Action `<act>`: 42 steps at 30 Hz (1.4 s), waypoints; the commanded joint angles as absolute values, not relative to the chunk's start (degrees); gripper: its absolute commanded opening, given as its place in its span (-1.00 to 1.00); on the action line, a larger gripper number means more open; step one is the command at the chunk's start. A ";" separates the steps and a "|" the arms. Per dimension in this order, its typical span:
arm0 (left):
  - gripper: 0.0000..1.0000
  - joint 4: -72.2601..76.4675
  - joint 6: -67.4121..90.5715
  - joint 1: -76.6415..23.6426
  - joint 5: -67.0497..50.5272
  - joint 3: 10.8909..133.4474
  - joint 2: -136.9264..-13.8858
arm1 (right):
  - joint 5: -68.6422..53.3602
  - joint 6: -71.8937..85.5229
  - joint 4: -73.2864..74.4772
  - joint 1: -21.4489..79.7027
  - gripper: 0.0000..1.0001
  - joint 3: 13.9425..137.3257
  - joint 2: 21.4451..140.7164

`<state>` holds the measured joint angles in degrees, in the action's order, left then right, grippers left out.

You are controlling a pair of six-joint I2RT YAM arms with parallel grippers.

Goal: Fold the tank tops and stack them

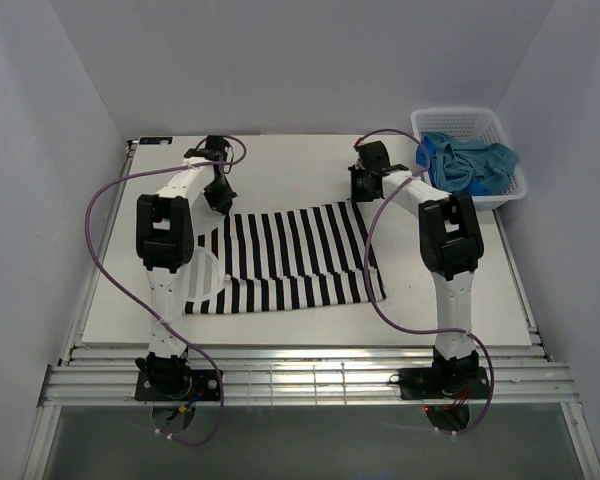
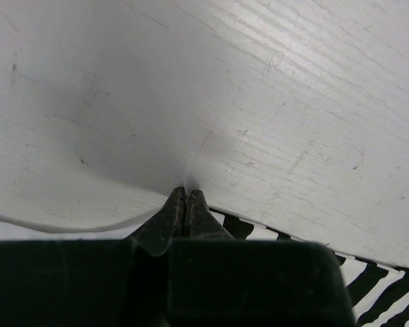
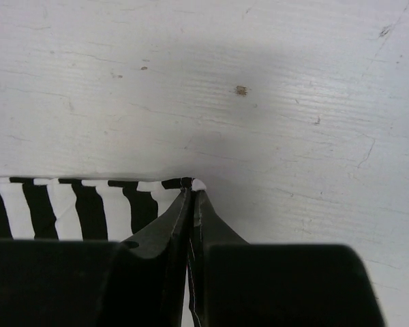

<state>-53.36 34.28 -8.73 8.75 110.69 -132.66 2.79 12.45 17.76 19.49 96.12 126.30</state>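
Top view, nearest us: two arm bases bolted at the bottom edge, L and R, w/ purple cables looping off each. Both arms reach away from us over a white table [image 1: 280, 170].

Mid-frame we find the striped tank top [image 1: 290, 260], black and white, spread flat in the ctr of the table, with its near hem toward the bases and its stripes running near to far. The left arm covers part of its left side.

At the top's far edge, each arm ends over one far corner. The left gripper [image 2: 185, 197] is closed to a thin line. In its wrist view the white hem rises to meet the tips, so we judge it pinches that far-left edge, though the cloth btwn the fingers is hard to see. The right gripper [image 3: 191, 191] is closed tight on the far-right corner, and a strip of cloth shows in the slit btwn its fingers.

Why held so: w/ both far corners pinched at once, the arms can probably lift that edge evenly and bring it toward us for a first fold. That's our guess, nothing more.

Farthest, upper right of the top view: a white lattice basket [image 1: 460, 122] sits at the table's far-right corner. Inside, the blue tops [image 1: 480, 162] lie bunched and unfolded, so we judge they wait their turn. We see no stack yet.
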 commanded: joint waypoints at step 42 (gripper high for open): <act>-1.00 -42.45 34.98 -14.76 10.99 72.69 -95.98 | -4.74 10.02 0.70 18.46 -0.85 48.61 81.22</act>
<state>-43.68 34.13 -14.13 10.13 74.39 -99.70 -4.71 10.07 2.46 18.79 50.06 84.07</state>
